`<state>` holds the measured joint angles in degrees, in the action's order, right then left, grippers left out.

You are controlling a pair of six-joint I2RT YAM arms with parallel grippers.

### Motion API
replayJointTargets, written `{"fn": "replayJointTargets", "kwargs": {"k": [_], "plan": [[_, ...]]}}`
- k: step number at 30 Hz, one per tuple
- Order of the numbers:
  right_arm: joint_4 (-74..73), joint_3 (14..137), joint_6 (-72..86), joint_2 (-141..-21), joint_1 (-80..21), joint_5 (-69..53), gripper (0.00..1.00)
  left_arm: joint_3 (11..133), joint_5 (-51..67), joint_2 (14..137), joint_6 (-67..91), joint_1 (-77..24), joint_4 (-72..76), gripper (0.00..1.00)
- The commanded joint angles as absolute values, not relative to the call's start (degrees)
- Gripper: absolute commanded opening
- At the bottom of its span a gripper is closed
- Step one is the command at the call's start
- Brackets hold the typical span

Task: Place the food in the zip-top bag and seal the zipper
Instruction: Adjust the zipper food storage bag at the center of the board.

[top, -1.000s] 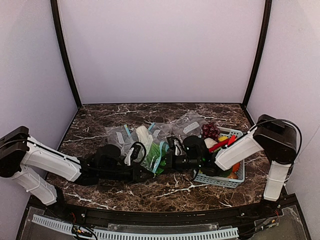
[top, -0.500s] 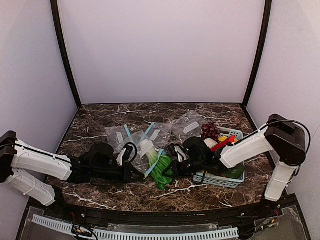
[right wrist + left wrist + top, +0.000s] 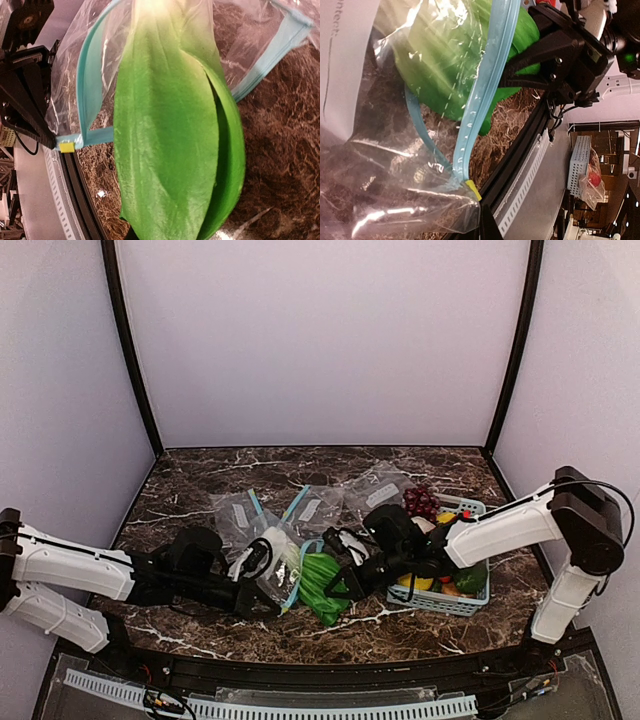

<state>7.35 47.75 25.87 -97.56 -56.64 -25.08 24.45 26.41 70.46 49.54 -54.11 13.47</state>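
Operator: What's on the list, biggest first?

Spotter: Item one, your dark marbled table (image 3: 420, 465). Item two, the large clear plastic zip-top bag (image 3: 262, 565), lying near the front edge, left of centre. Your left gripper (image 3: 258, 598) is pressed together, on the bag's near edge as far as I can judge. The left wrist view shows film close up and your right gripper's fingers. Item three, the large leafy toy vegetable with white stalk and green leaves (image 3: 320, 585). Its stalk end is inside the bag's mouth and its leaves stick out. Your right gripper (image 3: 343, 585) is pinching the leaf end. Item four, the long light-blue zipper strip (image 3: 86, 75), open and looped around the leaves.

Operator: How far along am I?

Spotter: Early, I'd judge. One vegetable is partway in and nothing is sealed. The red-orange tapered vegetable (image 3: 446, 523) shows only as a sliver in the pale blue plastic mesh basket (image 3: 470, 602) on your right. I cannot pick out the cucumber there.

Operator: Anything else around?

Spotter: There are smaller clear bags (image 3: 240, 510) behind the big one and purple toy grapes (image 3: 420, 502) at the basket's far corner. A small yellow tab (image 3: 66, 146) marks the zipper's end. In your way, your right arm lies across the basket, and the broad leaves fill much of the mouth.
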Motion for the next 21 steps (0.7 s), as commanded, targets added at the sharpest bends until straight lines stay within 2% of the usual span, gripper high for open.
{"fn": "replayJointTargets", "kwargs": {"k": [1, 6, 7, 8, 12, 16, 21], "plan": [[4.7, 52.3, 19.3, -99.2, -56.9, -27.1, 0.0, 26.4, 34.2, 68.8, 44.3, -53.7, 9.6, 0.01], [-2.6, 55.1, 13.9, -99.9, -57.4, -27.9, 0.0, 28.8, 36.1, 69.3, 40.5, -53.3, 3.1, 0.01], [-3.1, 55.1, 13.5, -99.9, -57.3, -27.9, 0.0, 29.4, 36.1, 69.5, 39.6, -53.1, 1.2, 0.05], [-3.4, 55.0, 13.3, -99.8, -57.4, -28.0, 0.0, 29.7, 36.0, 69.4, 38.7, -53.1, -0.5, 0.2], [-3.2, 54.4, 12.8, -100.0, -57.6, -30.0, 0.0, 32.8, 34.4, 68.2, 34.6, -53.0, -11.7, 0.58], [-3.0, 54.3, 12.4, -100.6, -57.9, -30.3, 0.0, 41.7, 30.2, 65.6, 28.3, -52.2, -25.6, 0.78], [-3.3, 54.3, 11.7, -100.6, -58.0, -30.5, 0.0, 51.0, 25.3, 65.4, 21.8, -46.3, -36.1, 0.88]]}}
